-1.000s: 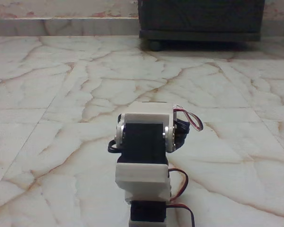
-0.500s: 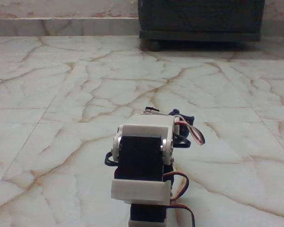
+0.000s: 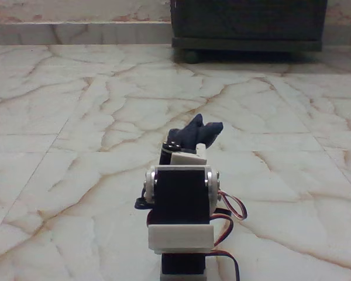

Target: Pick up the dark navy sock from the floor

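The dark navy sock [image 3: 194, 133] shows as a bunched lump of dark fabric just past the top of the white and black arm [image 3: 180, 202], which I see from behind. It sits in my gripper [image 3: 186, 150], which is shut on it and holds it off the floor [image 3: 76, 117]. The arm's wrist hides most of the fingers and the lower part of the sock. The floor is glossy cream marble tile with brown-orange veins.
A dark cabinet on small feet [image 3: 248, 26] stands at the back right against the wall [image 3: 76, 14]. Red and black wires [image 3: 228, 213] loop out at the arm's right side. Open tile lies to the left and right of the arm.
The arm's upper link has dropped lower in the picture while the gripper has come up behind it. The sock, first mostly hidden and then a sliver at the right, now stands above the wrist.
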`<move>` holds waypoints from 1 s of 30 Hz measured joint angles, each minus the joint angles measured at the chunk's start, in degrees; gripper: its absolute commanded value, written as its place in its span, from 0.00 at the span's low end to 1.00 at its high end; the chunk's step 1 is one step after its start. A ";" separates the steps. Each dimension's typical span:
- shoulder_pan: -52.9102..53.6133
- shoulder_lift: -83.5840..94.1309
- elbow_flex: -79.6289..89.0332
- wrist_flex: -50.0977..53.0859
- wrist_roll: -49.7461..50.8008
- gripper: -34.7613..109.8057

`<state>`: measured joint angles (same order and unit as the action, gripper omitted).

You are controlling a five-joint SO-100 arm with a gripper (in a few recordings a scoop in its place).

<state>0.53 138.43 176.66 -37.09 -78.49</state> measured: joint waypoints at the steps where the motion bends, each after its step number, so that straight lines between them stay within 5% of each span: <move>1: 0.09 0.00 0.00 -1.41 0.00 0.24; 10: 0.35 0.00 0.00 -0.79 -11.60 0.24; 30: 0.79 0.00 0.00 3.60 -13.80 0.24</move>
<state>1.32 138.43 176.66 -33.49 -92.29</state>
